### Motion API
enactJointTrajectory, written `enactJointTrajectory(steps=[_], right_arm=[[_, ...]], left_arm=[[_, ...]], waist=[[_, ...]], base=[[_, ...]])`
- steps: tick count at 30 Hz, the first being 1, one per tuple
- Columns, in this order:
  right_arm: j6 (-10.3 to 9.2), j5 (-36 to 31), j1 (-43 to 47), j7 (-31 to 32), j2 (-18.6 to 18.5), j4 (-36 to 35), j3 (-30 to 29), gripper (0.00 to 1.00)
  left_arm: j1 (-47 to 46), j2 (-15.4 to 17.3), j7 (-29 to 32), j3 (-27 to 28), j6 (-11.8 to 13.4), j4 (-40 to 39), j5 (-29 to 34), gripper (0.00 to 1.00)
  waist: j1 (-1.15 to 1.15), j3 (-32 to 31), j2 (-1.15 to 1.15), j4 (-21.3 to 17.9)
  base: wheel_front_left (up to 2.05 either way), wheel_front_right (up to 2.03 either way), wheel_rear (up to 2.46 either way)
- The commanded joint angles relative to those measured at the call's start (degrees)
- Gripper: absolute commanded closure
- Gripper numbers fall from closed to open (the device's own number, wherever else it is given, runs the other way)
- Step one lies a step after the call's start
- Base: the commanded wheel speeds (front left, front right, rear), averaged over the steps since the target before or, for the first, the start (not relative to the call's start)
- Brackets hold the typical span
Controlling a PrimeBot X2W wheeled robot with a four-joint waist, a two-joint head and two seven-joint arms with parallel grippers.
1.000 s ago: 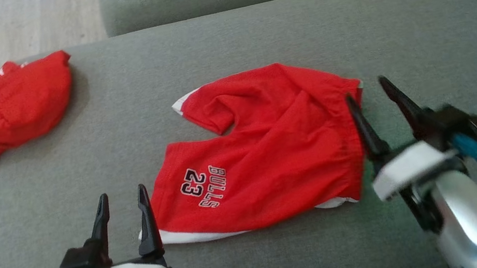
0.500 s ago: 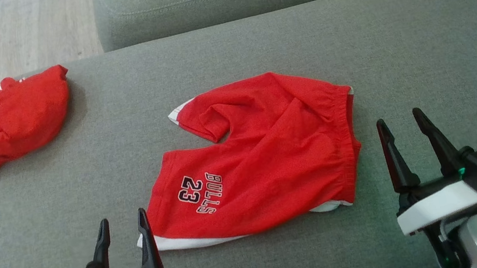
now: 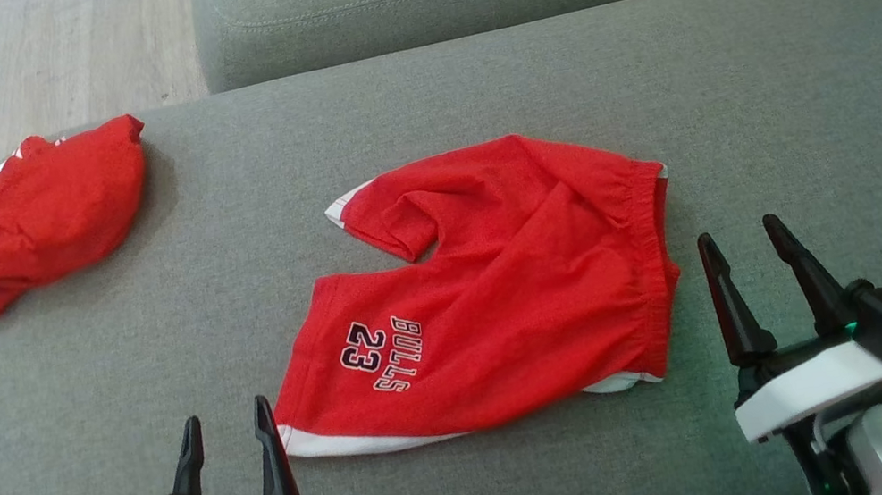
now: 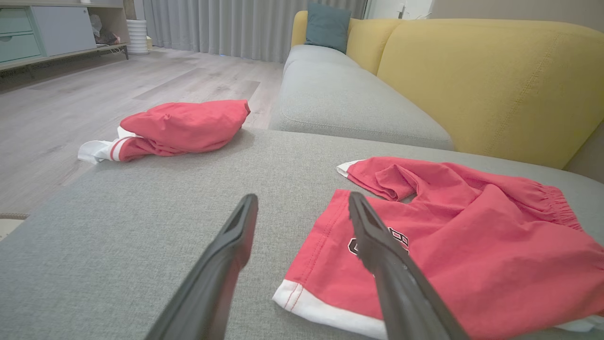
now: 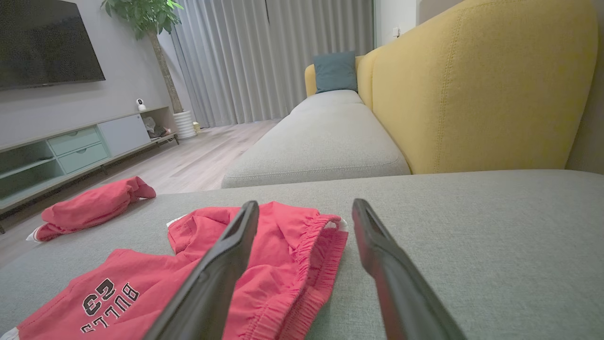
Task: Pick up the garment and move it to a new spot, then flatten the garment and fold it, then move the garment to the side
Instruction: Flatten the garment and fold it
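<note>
Lying spread out, shorts (image 3: 497, 310) sit between left hand (image 3: 224, 413) and right hand (image 3: 737, 230).

A home living room. A long sofa (image 5: 472, 226) with grey seat cushions (image 5: 321, 141) and a yellow back (image 5: 472, 94) has a teal cushion (image 5: 335, 71) at its far end. Across the wood floor (image 5: 198, 160) from the sofa, a dark television (image 5: 47, 42) hangs above a low cabinet (image 5: 80, 146) with drawers. Beyond the sofa's far end stand a potted plant (image 5: 151, 19) and long grey curtains (image 5: 264, 56).

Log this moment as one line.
shorts: lying on sofa, unfolded | left gripper: open, empty | right gripper: open, empty | other red garment: bunched, far left
</note>
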Motion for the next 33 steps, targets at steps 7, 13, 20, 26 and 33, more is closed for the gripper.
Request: enactJointTrajectory(steps=[7, 13, 20, 26, 33], right_arm=[[0.43, -1.2, -2.3, -0.6, 0.1, -1.1, 0.6, 0.00], [0.43, -5.5, -1.8, -0.6, 0.1, 1.8, 1.7, 0.00], [0.43, -9.1, 1.5, 0.0, 0.1, 6.4, 6.1, 0.00], [0.43, -10.7, 2.5, 0.2, 0.1, 9.2, 7.4, 0.00], [0.43, -13.3, 0.9, -0.2, 0.1, 11.4, 7.0, 0.00]], left_arm=[[-2.2, -0.1, -0.7, 2.0, 0.1, -2.3, 0.1, 0.00], [-3.1, -0.1, -0.7, 1.8, -0.2, -2.4, 0.1, 0.00], [-4.2, -0.1, -0.7, 1.9, -0.4, -2.2, 0.2, 0.00], [-4.6, -0.1, -0.7, 1.8, -0.5, -2.2, 0.3, 0.00], [-4.9, -0.1, -0.7, 2.0, -0.5, -2.0, 0.2, 0.00]], waist=[[0.00, 0.7, 0.00, -0.2], [0.00, 2.5, 0.00, -0.1], [0.00, 4.4, 0.00, 0.9], [0.00, 5.2, 0.00, 1.7], [0.00, 5.7, 0.00, 2.1]], base=[[0.00, 0.00, 0.00], [0.00, 0.00, 0.00], [0.00, 0.00, 0.00], [0.00, 0.00, 0.00], [0.00, 0.00, 0.00]])
